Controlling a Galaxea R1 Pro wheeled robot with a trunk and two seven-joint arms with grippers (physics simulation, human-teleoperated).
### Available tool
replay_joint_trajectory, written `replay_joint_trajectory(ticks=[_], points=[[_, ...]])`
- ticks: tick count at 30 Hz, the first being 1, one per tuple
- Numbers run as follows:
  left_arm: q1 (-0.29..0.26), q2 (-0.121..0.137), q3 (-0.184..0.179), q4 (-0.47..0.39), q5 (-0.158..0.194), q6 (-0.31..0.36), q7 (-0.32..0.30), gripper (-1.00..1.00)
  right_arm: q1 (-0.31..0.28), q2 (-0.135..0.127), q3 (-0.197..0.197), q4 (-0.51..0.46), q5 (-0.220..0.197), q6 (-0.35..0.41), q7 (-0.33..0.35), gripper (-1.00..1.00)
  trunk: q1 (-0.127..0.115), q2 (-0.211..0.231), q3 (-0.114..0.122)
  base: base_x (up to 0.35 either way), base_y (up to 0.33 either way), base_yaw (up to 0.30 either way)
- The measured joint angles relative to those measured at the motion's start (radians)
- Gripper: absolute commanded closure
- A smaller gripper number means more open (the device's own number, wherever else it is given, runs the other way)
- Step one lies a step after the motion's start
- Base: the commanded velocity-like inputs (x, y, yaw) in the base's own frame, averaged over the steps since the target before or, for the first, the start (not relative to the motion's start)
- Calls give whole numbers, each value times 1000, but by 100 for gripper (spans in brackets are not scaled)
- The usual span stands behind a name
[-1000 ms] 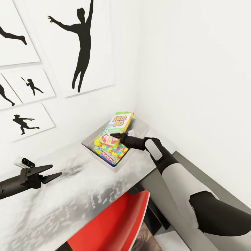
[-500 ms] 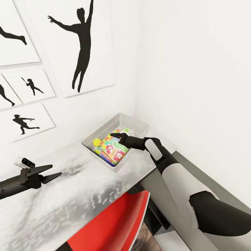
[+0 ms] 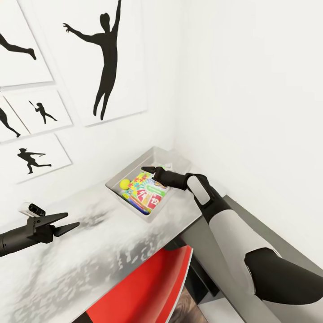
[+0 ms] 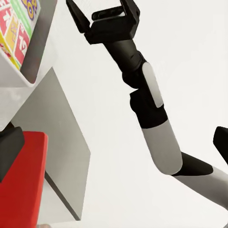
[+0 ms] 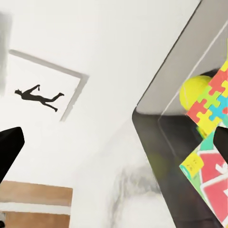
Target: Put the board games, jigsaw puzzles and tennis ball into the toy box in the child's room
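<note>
Right arm over the toy box, toys inside.

My right gripper (image 3: 148,169) hangs above the grey toy box (image 3: 117,178) at the worktop (image 3: 89,251) corner, fingers spread and empty. Left gripper (image 3: 67,223), fingers open, idle. Inside: flat glossy board game (image 3: 150,196), jagged jigsaw puzzle (image 5: 212,110), round fuzzy tennis ball (image 3: 124,183). Risk, as I judge it: a careless retreat clips the low sloped wall and shifts the tray.

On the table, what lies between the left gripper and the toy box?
Nothing: in the head view, the table top from the left gripper to the toy box is bare, showing just grey shadows.
</note>
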Motion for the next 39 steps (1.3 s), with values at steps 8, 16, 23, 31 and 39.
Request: replay_joint_trajectory(ticks=[8, 16, 23, 31, 39], points=[[0, 0, 0, 0, -4, 0, 0, -100, 39, -55, 0, -232, -1, 57, 6, -100, 0, 0, 13, -82, 0, -35], [0, 0, 0, 0, -4, 0, 0, -100, 190, -158, -7, -445, -17, 73, 105, -100, 0, 0, 25, -243, 0, -162], [0, 0, 0, 0, -6, 0, 0, -100, 400, -250, -108, -557, -18, 60, 321, -100, 0, 0, 35, -54, 7, -185], [0, 0, 0, 0, -6, 0, 0, -100, 724, -270, -274, -696, -9, -16, 590, -100, 0, 0, 46, -112, 122, -192], [-1, 0, 0, 0, -6, 0, 0, -100, 851, -272, -309, -712, -4, -131, 747, -100, 0, 0, 57, -145, 41, -199]])
